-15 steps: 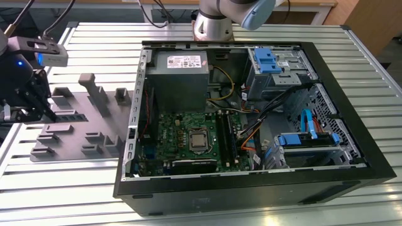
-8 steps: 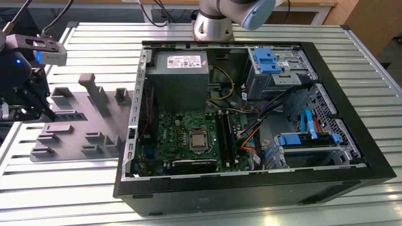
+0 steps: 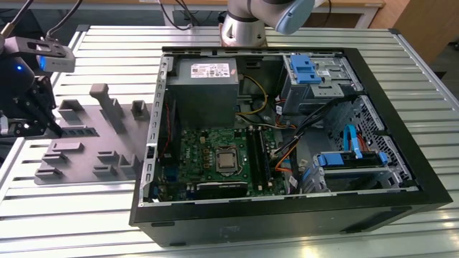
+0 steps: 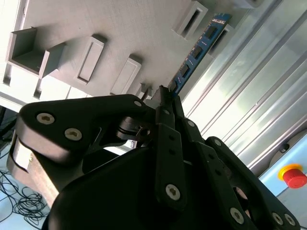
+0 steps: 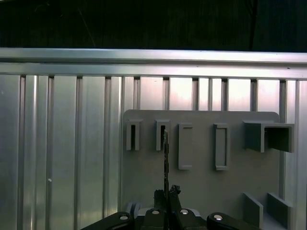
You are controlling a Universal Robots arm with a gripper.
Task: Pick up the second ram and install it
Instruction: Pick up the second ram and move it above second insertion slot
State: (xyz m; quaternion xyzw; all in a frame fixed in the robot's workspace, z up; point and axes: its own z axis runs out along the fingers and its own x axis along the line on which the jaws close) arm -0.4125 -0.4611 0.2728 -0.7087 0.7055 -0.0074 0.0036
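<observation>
The second ram [image 4: 196, 50] is a thin blue stick with dark chips, and my gripper [image 4: 164, 92] is shut on one end of it. In the first wrist view the ram [image 5: 166, 155] shows edge-on, rising from the gripper [image 5: 166, 192] toward a slot of the grey holder plate [image 5: 201, 182]. Whether its far end still sits in that slot I cannot tell. In the exterior view the gripper [image 3: 21, 121] hangs over the holder plate [image 3: 93, 140] at that view's left, well apart from the green motherboard [image 3: 215, 142] and its black slot rails [image 3: 257, 156].
The open black computer case [image 3: 287, 215] lies on the slatted metal table [image 3: 72, 215], with a grey power supply [image 3: 204, 80], blue drive cages [image 3: 308, 70] and loose cables inside. The holder plate carries several raised blocks. A red stop button [image 4: 293, 176] sits beyond the table.
</observation>
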